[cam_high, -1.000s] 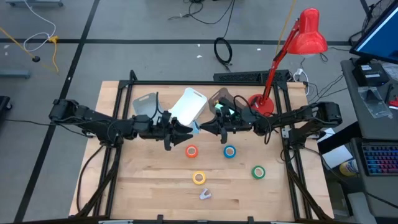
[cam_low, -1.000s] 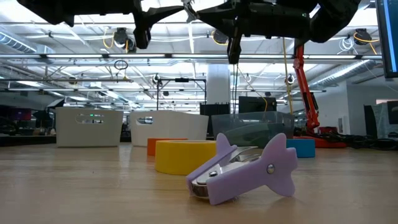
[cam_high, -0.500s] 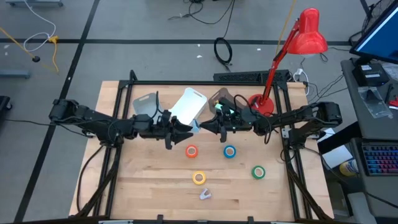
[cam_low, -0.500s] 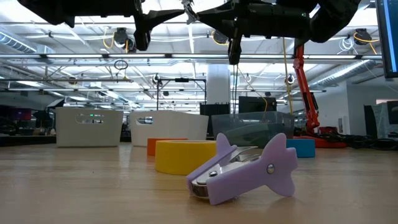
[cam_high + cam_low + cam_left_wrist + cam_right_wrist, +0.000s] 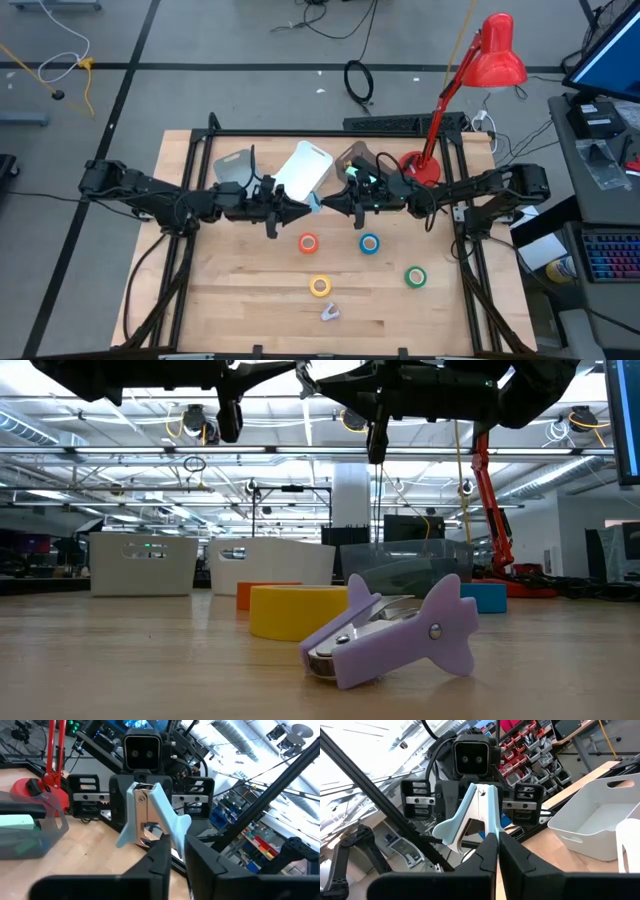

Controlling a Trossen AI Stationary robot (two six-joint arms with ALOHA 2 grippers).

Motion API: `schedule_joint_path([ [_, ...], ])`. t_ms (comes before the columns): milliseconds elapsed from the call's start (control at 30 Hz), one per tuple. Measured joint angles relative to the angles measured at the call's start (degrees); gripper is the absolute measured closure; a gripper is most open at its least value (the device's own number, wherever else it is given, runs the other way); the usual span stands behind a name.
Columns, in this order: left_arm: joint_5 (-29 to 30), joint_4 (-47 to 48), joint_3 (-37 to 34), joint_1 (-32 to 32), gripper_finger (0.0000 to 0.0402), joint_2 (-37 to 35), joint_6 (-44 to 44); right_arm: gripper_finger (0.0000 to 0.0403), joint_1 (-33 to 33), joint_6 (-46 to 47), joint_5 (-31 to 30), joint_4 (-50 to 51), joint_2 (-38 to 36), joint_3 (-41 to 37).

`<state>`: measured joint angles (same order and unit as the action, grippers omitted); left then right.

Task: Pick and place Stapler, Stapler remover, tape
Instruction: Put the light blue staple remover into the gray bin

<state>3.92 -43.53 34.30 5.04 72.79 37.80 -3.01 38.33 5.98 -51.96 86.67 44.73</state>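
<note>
A light blue stapler remover hangs in mid-air above the table's middle, between my two grippers, which point level at each other. My left gripper and my right gripper are both shut on it. A purple stapler remover lies on its side near the table's front edge. The tape lies flat on the wood as separate rolls: orange, blue, yellow, green. A mint-green object, perhaps the stapler, lies in a clear bin. My left gripper pinches the end of one blue wing of the stapler remover between its two fingers, coming level from the table's left. The remover is lifted clear of the table. My right gripper pinches the remover's lower end between its two fingers, coming level from the table's right. The other wing sticks out free to one side.
Two white bins and a clear grey bin stand along the table's far side. A red desk lamp stands at the far right. Bare wood lies to the left of the rolls.
My left gripper has shut on the light blue stapler remover, which my right gripper was holding. Neither arm has moved, and the remover stays where it was.
</note>
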Motion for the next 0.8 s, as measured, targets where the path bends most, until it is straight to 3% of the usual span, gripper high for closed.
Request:
schedule_joint_path([
  [200,-0.29,0.05,0.0,0.0,0.0396,0.0,0.0,0.0403,0.0,-0.23,0.06,-0.14,0.0,0.0],
  [567,-1.34,0.07,-0.02,0.0,0.0398,0.0,-0.67,0.04,0.0,-0.33,0.15,-0.15,0.0,0.0],
  [800,-1.77,-0.1,-0.02,0.02,0.04,-0.02,-1.75,0.0354,-0.02,0.65,1.63,0.01,0.0,-0.01],
])
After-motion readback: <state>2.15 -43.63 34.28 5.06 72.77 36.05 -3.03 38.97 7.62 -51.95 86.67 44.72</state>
